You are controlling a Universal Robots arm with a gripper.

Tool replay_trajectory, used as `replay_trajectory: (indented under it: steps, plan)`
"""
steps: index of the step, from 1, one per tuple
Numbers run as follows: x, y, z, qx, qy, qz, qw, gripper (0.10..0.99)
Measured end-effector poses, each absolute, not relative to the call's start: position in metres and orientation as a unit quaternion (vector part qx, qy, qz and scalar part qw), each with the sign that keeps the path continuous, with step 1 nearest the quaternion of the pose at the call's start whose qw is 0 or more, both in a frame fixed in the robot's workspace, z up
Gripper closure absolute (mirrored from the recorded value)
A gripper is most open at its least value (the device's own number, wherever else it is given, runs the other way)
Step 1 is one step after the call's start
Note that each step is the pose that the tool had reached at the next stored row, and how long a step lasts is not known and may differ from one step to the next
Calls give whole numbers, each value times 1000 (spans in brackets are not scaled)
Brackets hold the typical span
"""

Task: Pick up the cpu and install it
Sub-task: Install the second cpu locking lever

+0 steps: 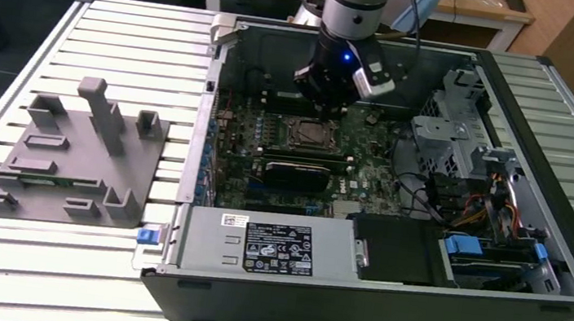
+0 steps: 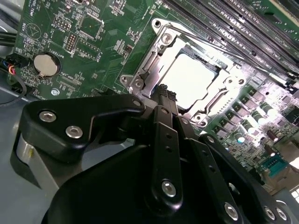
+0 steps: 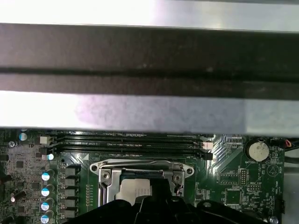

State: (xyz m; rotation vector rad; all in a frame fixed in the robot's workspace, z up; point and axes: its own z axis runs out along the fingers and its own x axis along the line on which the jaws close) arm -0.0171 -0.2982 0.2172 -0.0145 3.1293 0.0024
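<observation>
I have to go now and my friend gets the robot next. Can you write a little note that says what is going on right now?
Gripper: low inside the open computer case, right over the motherboard socket. It is shut, holding nothing.

The cpu: its silvery top shows inside the socket frame, just past the gripper's tip; in the first wrist view it is there too.

Done: the cpu looks as if it lies in the socket.

Left: whether it is fully seated cannot be told. The socket's metal frame looks as if it is closed around it.

The grey holder rack sits on the table beside the case.
</observation>
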Motion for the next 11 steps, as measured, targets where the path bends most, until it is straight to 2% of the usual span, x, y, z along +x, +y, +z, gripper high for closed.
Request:
replay_trajectory:
  steps: [11]
  plan:
    - [-17, -302, 217, -5, 1000, 1, 6, 980]
